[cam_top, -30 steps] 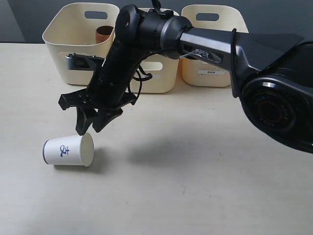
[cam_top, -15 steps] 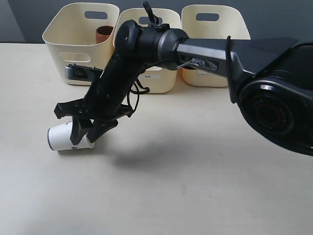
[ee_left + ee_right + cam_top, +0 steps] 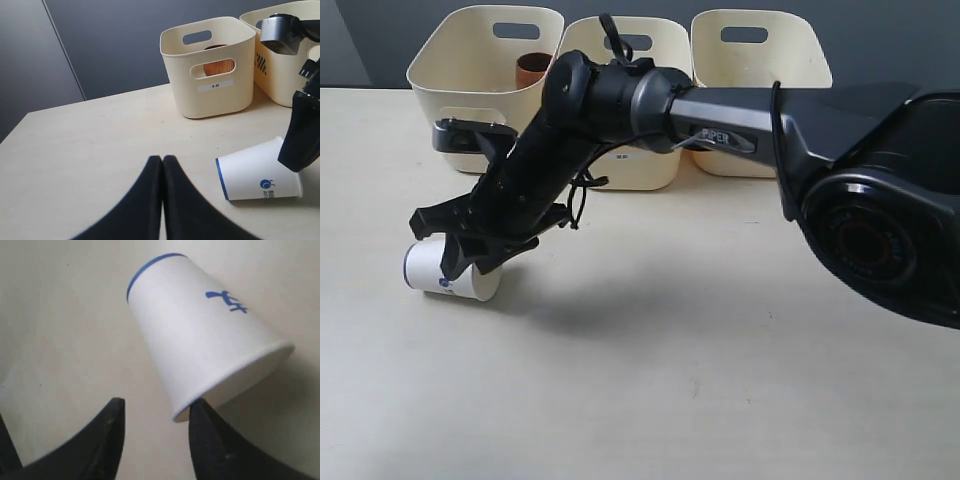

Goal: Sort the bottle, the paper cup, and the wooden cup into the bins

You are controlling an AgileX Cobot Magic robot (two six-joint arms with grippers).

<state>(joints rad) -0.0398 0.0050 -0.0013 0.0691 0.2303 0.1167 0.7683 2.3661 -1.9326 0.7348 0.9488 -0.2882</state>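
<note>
The white paper cup [image 3: 428, 271] [image 3: 255, 173] [image 3: 200, 335] lies on its side on the table, left of centre. My right gripper [image 3: 465, 262] [image 3: 156, 407] reaches across and hangs right over it, open. One finger [image 3: 200, 415] touches the cup's open rim; the gap between the fingers holds only table. The wooden cup [image 3: 532, 68] [image 3: 218, 67] stands inside the left bin [image 3: 450, 62] [image 3: 200, 85]. The middle bin [image 3: 655, 165] and right bin [image 3: 760, 70] stand beside it. My left gripper [image 3: 162, 160] is shut and empty, low over the table, apart from the cup. The bottle is out of view.
The right arm [image 3: 740, 105] stretches across in front of the middle bin, hiding its inside. A dark wall rises behind the bins. The right gripper's finger [image 3: 302, 142] shows over the cup's right end in the left wrist view.
My right gripper has dropped down and to the left onto the paper cup. The cup has shifted left and rolled, so its blue mark faces another way.
</note>
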